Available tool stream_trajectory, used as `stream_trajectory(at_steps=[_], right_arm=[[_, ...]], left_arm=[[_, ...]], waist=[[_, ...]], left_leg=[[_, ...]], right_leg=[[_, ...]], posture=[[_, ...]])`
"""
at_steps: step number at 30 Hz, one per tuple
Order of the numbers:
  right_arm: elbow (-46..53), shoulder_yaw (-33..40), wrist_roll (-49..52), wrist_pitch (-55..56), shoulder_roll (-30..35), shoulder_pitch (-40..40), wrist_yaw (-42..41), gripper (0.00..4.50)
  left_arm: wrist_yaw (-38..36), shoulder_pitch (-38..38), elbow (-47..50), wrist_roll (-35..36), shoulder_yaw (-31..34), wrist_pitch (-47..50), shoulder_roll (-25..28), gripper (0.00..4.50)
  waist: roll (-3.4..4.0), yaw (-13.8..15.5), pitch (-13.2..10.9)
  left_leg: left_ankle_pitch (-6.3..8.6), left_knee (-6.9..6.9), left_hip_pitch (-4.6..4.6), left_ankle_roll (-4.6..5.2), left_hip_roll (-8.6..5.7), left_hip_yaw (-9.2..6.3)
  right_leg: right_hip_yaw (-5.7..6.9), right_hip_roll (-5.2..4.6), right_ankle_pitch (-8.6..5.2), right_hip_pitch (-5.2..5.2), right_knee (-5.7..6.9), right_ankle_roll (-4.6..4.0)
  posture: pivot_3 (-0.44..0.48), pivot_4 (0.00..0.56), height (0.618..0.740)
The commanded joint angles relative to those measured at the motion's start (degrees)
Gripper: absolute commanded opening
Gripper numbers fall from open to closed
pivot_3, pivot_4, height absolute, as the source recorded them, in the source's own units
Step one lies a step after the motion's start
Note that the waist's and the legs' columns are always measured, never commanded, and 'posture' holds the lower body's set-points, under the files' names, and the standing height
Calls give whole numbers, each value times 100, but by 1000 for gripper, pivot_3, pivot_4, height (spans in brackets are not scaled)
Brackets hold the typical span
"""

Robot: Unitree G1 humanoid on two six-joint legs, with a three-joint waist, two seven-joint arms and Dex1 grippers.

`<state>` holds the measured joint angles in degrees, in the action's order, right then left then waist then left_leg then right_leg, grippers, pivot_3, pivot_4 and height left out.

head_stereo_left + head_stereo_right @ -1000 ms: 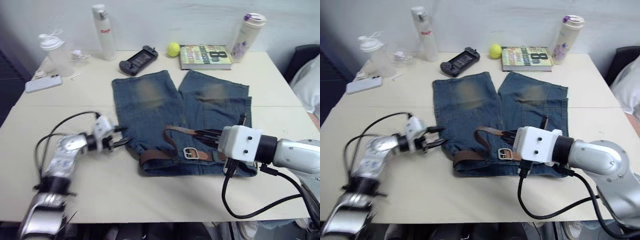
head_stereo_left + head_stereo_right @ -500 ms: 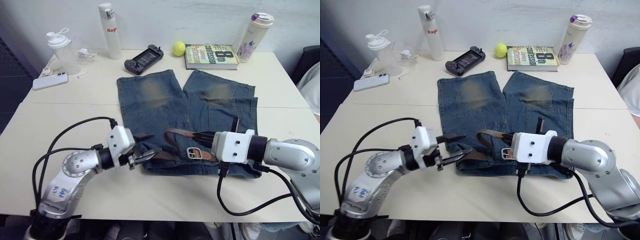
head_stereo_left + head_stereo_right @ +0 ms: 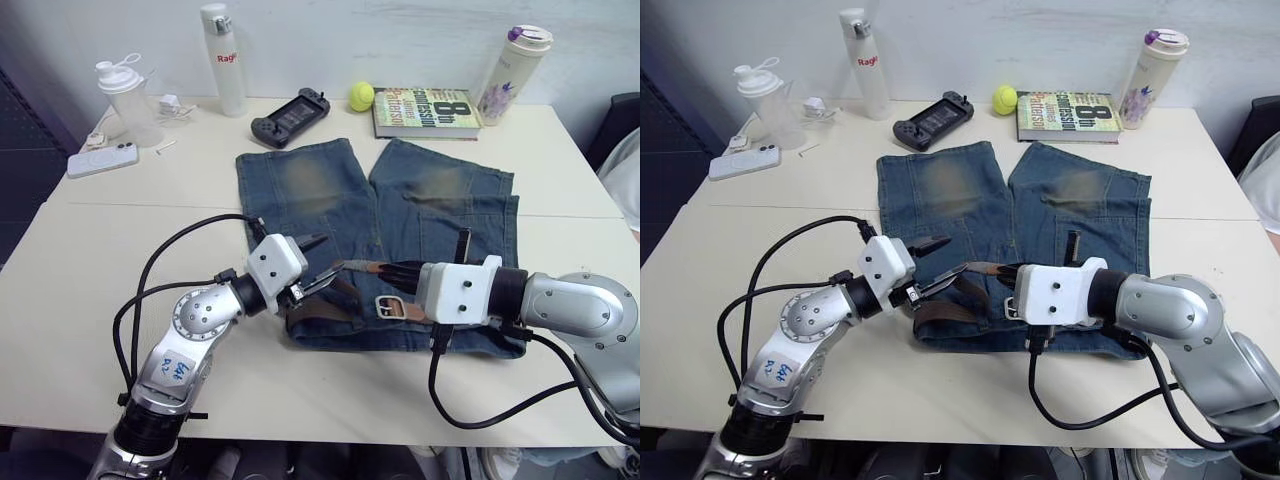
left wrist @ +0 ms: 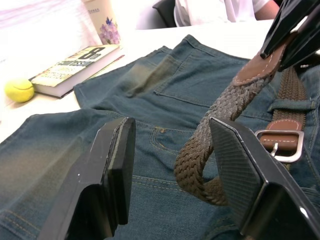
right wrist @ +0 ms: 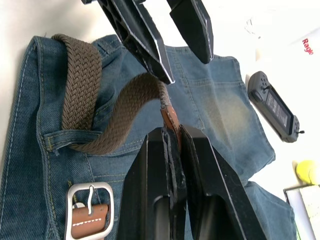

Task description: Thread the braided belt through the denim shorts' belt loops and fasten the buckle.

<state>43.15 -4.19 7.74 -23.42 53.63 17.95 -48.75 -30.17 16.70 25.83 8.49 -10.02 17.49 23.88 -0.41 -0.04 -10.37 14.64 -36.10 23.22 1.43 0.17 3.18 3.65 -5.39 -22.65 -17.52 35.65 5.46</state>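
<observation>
We hold the belt over shorts on a pale desk.
Our right claw [image 5: 172, 150] pinches the braided belt [image 5: 100, 120] by its leather tip above the denim shorts [image 3: 440, 205]; the buckle [image 3: 388, 307] lies just beside it. Our left claw [image 3: 315, 262] is half open beside the belt's raised span. Beyond both claws, a book [image 3: 428, 110] sits near the wall [image 3: 400, 35].

Evenly and brightly lit from overhead, with soft, short shadows under the black cables on the pale cream bench [image 3: 560, 180]. Washed out toward the far white wall. Sharp through the head views, free of motion blur. Soft and out of focus on the near black fingers [image 4: 112, 170] in the left wrist view; overexposed across its pale background.
</observation>
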Motion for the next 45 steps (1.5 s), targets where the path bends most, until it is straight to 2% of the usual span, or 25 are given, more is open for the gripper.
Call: stream_trajectory(at_steps=[1,18,23,32,35,40,45], right_arm=[[326,172,-30,-16,-13,107,72,0],[414,296,-46,-125,27,56,86,0],[540,315,34,-167,8,11,62,0],[651,332,98,-267,29,-23,58,0],[661,338,96,-289,41,-32,65,0],[657,361,86,-308,45,-44,65,0],[669,363,111,-342,38,-55,56,0]], left_arm=[[-292,-31,73,153,8,-82,86,2637],[-710,-114,-49,49,-58,-337,220,2637],[-497,17,-280,-282,0,-455,201,2637],[-425,175,-425,-332,-51,-506,5,2637],[-458,164,-397,-278,-47,-515,-37,1961],[-611,73,-332,-294,-97,-643,21,95],[-714,82,-365,-337,-148,-740,65,95]], waist=[[0,3,0],[0,4,0],[0,4,0],[0,4,0],[0,5,0],[0,2,0],[0,2,0]], left_leg=[[0,-1,0,0,0,0],[0,-2,0,0,-1,-1],[0,-2,0,0,-1,-2],[0,-2,0,0,-1,-1],[0,-2,0,0,-1,-1],[0,-2,0,0,-1,-2],[0,-2,0,0,-1,-2]], right_leg=[[0,0,0,0,0,0],[1,-1,0,0,-2,0],[1,-1,0,0,-1,0],[1,-2,0,1,1,0],[1,-1,0,0,1,0],[2,-1,0,0,1,0],[2,-1,0,1,1,0]], posture=[[0,150,740],[0,150,740],[0,150,740],[0,150,740],[0,150,740],[0,150,740],[0,150,740]])
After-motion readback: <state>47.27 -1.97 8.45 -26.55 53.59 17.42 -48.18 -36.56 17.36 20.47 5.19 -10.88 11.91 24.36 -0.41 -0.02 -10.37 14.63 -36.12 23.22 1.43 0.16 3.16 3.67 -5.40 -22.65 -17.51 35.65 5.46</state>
